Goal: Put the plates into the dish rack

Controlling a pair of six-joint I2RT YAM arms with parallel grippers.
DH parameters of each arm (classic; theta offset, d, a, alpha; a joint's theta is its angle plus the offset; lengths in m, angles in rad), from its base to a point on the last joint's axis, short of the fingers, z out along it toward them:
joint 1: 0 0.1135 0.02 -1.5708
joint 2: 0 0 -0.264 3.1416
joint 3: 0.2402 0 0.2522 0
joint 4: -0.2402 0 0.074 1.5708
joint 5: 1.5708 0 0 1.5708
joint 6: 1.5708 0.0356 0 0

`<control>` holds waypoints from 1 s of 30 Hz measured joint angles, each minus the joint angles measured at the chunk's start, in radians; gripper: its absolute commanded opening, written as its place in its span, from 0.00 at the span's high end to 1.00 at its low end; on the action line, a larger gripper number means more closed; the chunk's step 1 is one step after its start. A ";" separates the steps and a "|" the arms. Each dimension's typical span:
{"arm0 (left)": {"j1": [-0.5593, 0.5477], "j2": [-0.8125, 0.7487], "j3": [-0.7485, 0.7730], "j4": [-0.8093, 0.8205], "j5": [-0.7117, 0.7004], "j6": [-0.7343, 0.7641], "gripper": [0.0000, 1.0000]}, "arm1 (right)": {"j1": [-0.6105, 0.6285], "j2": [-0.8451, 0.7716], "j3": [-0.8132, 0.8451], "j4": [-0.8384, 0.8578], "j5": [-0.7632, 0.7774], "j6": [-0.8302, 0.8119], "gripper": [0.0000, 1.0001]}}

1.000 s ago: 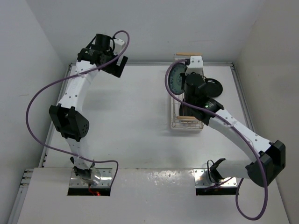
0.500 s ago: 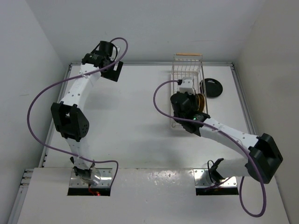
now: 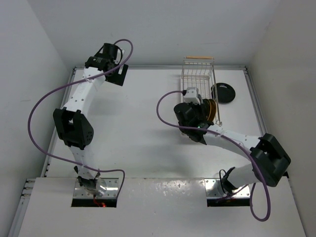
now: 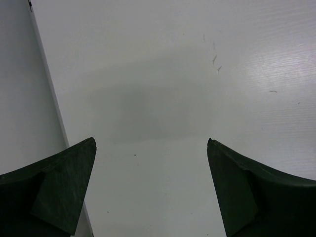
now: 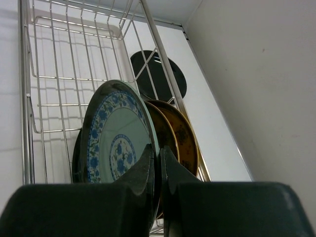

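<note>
White table (image 3: 148,123), plain white walls (image 3: 163,29)
</note>
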 measured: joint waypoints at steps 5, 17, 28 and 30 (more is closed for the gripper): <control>0.003 0.000 0.000 0.000 0.004 -0.001 0.01 | 0.002 0.016 0.000 -0.048 -0.011 0.069 1.00; 0.003 0.000 -0.014 0.000 0.006 0.000 0.01 | 0.005 0.043 -0.003 -0.051 -0.104 0.090 0.45; 0.011 0.000 -0.014 0.000 0.010 0.003 0.01 | -0.223 -0.155 0.155 -0.183 -0.497 0.046 0.19; 0.011 0.000 -0.014 0.000 0.010 0.005 0.01 | -0.389 -0.152 0.277 -0.273 -0.695 0.123 0.19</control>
